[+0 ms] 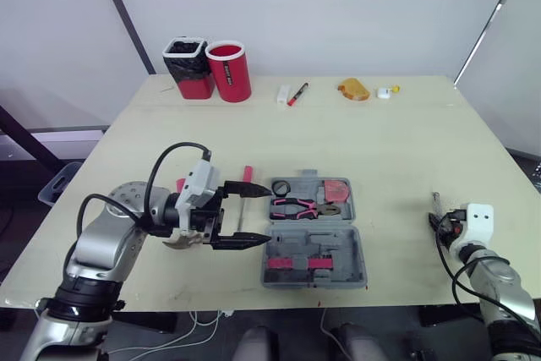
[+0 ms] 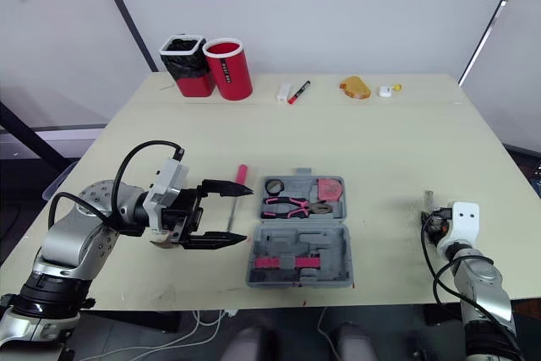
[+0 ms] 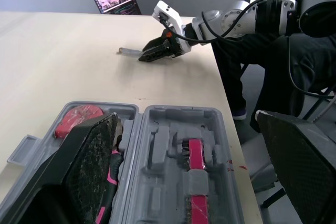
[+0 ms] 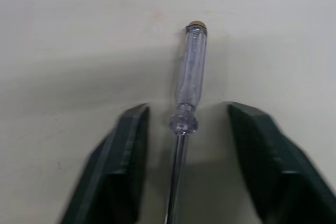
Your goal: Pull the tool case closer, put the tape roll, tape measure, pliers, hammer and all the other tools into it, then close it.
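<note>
1. The grey tool case (image 1: pixel 352 241) lies open and flat near the front edge of the worktop (image 1: pixel 397 150), its two halves one behind the other.
2. The near half holds grey moulded slots with a red-banded insert (image 1: pixel 293 263).
3. The far half holds the pink-handled pliers (image 1: pixel 303 206). Behind them lie the black tape roll (image 1: pixel 281 188) and a red rounded tool (image 1: pixel 337 189).
4. The left claw (image 1: pixel 269 216) hovers just left of the case, its fingers spread wide and holding nothing.
5. A red-handled screwdriver (image 1: pixel 246 177) lies on the worktop beside the case, its shaft running under the spread of that claw.
6. At the right front corner, the right claw (image 4: pixel 187 108) sits low with its fingers parted. A clear-handled screwdriver (image 4: pixel 192 66) lies between them, and neither finger presses on it.
7. Along the far edge stand a black-lined red bin (image 1: pixel 188 67) and a red cup (image 1: pixel 230 71), touching each other.
8. To their right lie a red marker (image 1: pixel 297 94) and a yellow object (image 1: pixel 353 89).
</note>
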`<state>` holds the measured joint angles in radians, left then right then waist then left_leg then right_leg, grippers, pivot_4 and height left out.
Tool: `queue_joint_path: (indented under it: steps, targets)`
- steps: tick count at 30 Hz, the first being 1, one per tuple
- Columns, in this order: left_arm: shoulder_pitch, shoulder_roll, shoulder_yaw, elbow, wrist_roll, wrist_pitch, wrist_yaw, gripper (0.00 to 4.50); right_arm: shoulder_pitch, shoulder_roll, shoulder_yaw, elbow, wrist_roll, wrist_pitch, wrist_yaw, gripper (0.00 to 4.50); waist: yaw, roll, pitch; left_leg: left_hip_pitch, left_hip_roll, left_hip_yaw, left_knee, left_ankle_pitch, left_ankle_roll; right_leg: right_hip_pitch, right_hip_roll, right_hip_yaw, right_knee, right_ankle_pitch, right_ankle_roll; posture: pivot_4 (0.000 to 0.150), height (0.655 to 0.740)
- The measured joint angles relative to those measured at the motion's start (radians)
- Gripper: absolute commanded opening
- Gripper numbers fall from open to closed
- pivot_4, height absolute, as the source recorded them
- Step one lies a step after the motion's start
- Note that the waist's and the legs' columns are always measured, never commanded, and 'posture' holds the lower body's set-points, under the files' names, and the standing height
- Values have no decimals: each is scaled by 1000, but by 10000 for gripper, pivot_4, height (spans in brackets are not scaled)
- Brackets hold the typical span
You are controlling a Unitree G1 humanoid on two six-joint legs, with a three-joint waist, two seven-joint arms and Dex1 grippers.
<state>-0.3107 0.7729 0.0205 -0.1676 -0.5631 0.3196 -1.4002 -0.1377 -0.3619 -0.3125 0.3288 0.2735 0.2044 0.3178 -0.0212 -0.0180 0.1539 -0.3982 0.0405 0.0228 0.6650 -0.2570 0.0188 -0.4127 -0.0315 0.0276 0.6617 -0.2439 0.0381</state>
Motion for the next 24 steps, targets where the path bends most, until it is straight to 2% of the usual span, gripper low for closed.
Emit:
queue_joint_path:
  steps: [2,3,12,15,18,21,24]
  targets:
    - [0,-4,0,1,0,-2,0,45000,0,7,5,0,-7,-13,-1,1858,-1,0,0,0,0,0,0,0,0,0,0,0,0,0,0,1500,7400]
    - [0,-10,0,1,0,-3,0,45000,1,9,10,-1,-14,-21,-1,117,-1,0,0,0,0,0,0,0,0,0,0,0,0,0,0,1500,7400]
    - [0,-24,0,2,1,-12,-2,45000,22,-28,14,-1,-29,-40,32,117,5,0,0,0,0,0,0,0,0,0,0,0,0,0,0,1500,7400]
    - [0,-27,0,4,1,-31,-14,45000,60,-93,28,-49,-30,-37,107,117,7,1,1,-1,-1,1,0,0,0,0,-1,0,0,0,0,1500,7400]
    - [0,-28,2,10,0,-50,-24,45000,85,-175,56,-143,-17,-10,214,117,4,1,1,0,-1,0,0,0,0,0,0,1,0,0,0,1500,7400]
    - [21,-16,19,50,0,-91,-59,45000,112,-292,117,-317,32,88,375,117,-1,3,2,0,0,0,0,0,0,0,1,0,0,0,0,1500,7400]
    - [26,1,41,92,0,-108,-82,45000,90,-349,153,-432,81,185,456,117,1,2,2,0,1,-1,0,0,0,0,2,-1,0,0,0,1500,7400]
